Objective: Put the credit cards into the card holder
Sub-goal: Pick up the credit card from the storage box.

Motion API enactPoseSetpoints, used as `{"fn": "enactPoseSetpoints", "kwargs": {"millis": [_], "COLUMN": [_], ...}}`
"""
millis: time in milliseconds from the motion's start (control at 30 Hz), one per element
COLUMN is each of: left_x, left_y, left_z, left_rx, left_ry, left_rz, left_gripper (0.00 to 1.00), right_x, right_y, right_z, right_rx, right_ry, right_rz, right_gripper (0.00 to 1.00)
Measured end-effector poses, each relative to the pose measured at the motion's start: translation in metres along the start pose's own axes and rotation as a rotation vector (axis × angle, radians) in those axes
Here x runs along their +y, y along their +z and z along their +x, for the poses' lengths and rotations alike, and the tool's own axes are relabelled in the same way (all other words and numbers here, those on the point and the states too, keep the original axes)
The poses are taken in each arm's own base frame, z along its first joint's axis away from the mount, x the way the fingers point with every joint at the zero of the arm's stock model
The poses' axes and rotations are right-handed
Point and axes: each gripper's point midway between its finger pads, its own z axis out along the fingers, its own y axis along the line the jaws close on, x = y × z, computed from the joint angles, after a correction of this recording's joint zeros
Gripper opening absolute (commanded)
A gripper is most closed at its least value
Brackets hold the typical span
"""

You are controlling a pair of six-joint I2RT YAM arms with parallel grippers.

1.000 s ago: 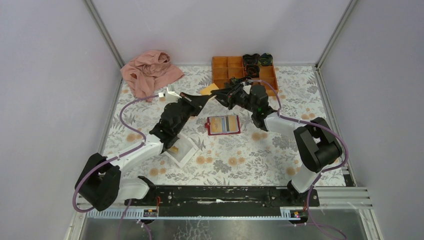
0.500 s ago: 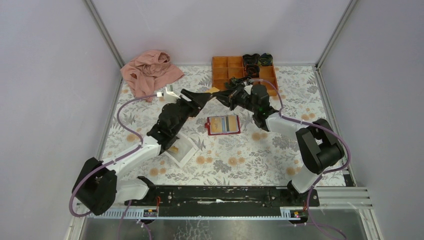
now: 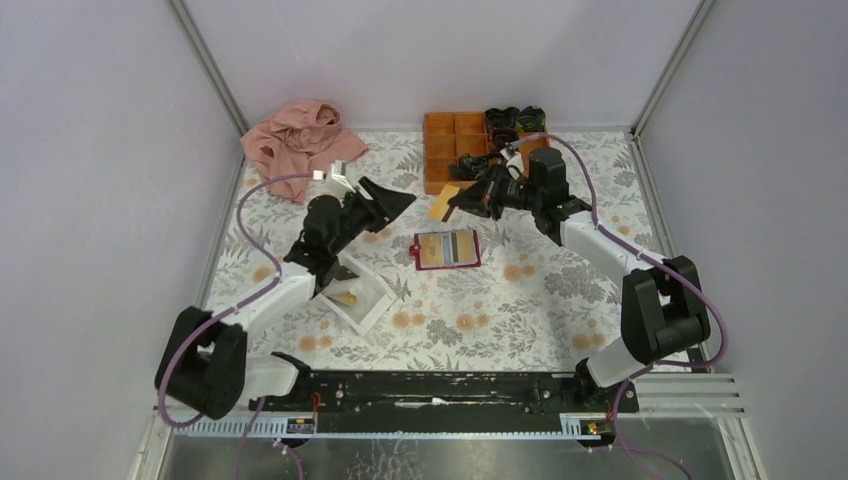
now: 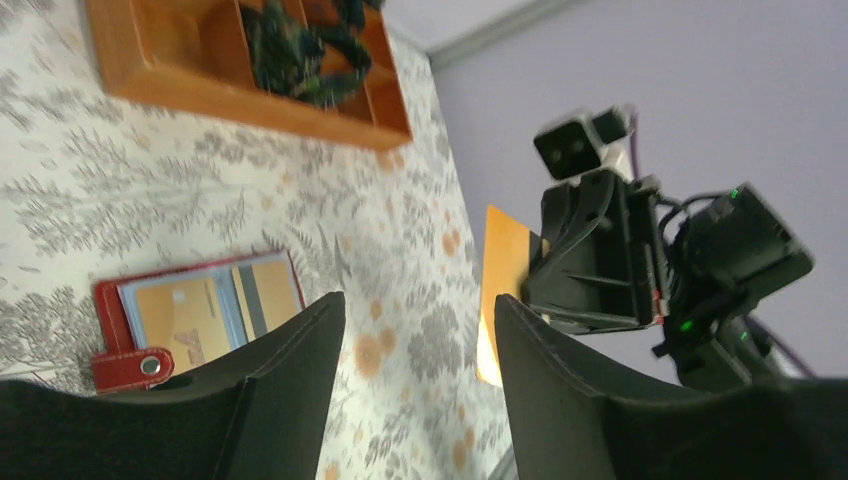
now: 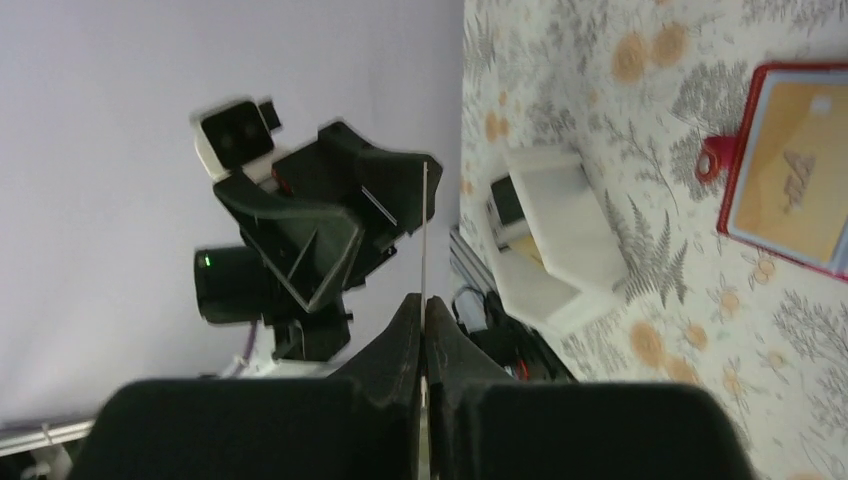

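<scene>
Pinching credit card (image 3: 440,204) in right claw (image 3: 462,199), poking out at its 9 o'clock, lying lengthwise 1-to-7; holding left claw (image 3: 392,203) apart nearby.

A crumpled pink cloth (image 3: 300,145) lies at the far left corner of the table (image 3: 520,300), whose pale cover is printed with grey leaves and orange flowers. At the far edge, near the middle, sits an orange box (image 3: 432,150) divided into compartments. Dark tangled things (image 3: 515,120) fill some of its right-hand compartments. A small white tray (image 3: 378,305) rests on the near left part, askew to the table's edges. Plain lilac-grey walls (image 3: 100,150) enclose the table, and a black rail (image 3: 450,390) runs along its near edge.
</scene>
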Motion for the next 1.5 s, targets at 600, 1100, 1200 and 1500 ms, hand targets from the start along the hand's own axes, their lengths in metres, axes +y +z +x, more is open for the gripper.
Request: {"fn": "enactPoseSetpoints", "kwargs": {"millis": [600,1100,1200,1500], "left_x": [-0.028,-0.027,-0.028,-0.035], "left_y": [0.005,0.009,0.011,0.011], "left_z": [0.057,0.075,0.075,0.071], "left_rx": [0.352,0.447,0.451,0.430], "left_ry": [-0.094,-0.137,-0.151,-0.197], "left_rz": [0.286,0.333,0.355,0.419], "left_gripper": [0.54,0.19,0.04,0.00], "right_x": [-0.022,-0.013,-0.017,-0.016], "right_y": [-0.017,-0.012,-0.011,-0.009], "right_z": [0.047,0.055,0.054,0.052], "right_rx": [0.248,0.291,0.296,0.289], "right_ry": [-0.108,-0.120,-0.108,-0.104], "right_rz": [0.015,-0.026,-0.020,-0.027], "right_gripper": [0.00,0.00,0.03,0.31]}}
